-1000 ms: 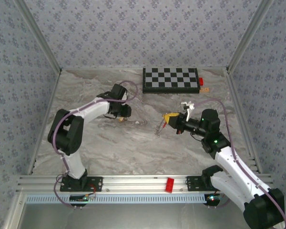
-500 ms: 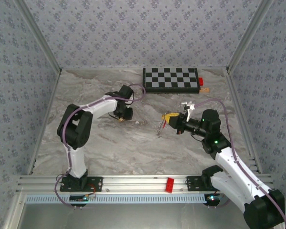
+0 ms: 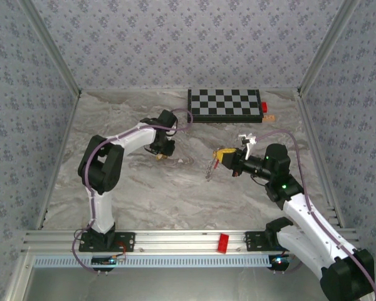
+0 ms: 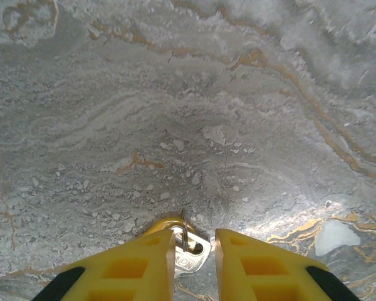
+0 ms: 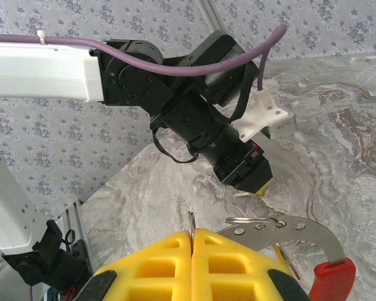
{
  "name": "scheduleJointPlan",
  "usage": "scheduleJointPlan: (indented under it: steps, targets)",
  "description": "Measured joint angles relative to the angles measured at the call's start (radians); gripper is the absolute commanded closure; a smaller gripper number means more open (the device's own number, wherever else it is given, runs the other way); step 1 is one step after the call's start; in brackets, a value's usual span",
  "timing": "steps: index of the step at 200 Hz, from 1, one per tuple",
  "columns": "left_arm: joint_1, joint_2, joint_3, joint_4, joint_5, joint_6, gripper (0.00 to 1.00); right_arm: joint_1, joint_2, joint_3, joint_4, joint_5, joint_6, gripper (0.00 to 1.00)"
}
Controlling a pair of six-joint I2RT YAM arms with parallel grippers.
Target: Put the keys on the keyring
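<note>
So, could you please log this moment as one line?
left gripper: open astride key on table | right gripper: shut on keyring

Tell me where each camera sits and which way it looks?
Top camera: high behind the arms, looking down on the table; both arms show.
Left wrist: on the left arm, facing down at a key lying inside the open left gripper.
Right wrist: on the right arm, looking across the table; the shut right gripper holds the keyring.
Shared: top and right wrist both show the left arm.
</note>
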Motion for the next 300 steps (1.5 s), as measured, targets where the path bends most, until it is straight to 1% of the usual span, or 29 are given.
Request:
scheduleJointPlan:
  steps: [44,68,166,189,203,211,225,236,300]
  targets:
    - [0.000,0.028,0.001,-0.023,-0.003,0.005,0.77,0.000,0.000,0.000,0.000,0.000,0.000,1.00]
    - [0.000,0.028,0.002,-0.025,-0.005,0.008,0.80,0.000,0.000,0.000,0.000,0.000,0.000,1.00]
    - [0.000,0.028,0.014,-0.026,-0.011,0.008,0.80,0.000,0.000,-0.001,0.001,0.000,0.003,1.00]
    - [0.000,0.028,0.014,-0.029,-0.011,0.008,0.83,0.000,0.000,-0.001,0.003,-0.002,0.003,1.00]
    - [0.000,0.028,0.014,-0.029,-0.011,0.008,0.88,0.000,0.000,-0.001,0.004,-0.003,0.003,1.00]
    - [0.000,0.028,0.014,-0.029,-0.011,0.011,0.89,0.000,0.000,-0.001,0.005,-0.003,0.003,1.00]
    - [0.000,0.028,0.014,-0.029,-0.011,0.016,0.97,0.000,0.000,-0.001,0.008,-0.003,0.003,1.00]
    - [0.000,0.028,0.015,-0.029,-0.011,0.014,1.00,0.000,0.000,-0.001,0.008,-0.003,0.003,1.00]
    - [-0.013,0.028,0.018,-0.031,-0.018,0.023,1.00,0.000,0.000,-0.001,0.011,-0.003,0.003,1.00]
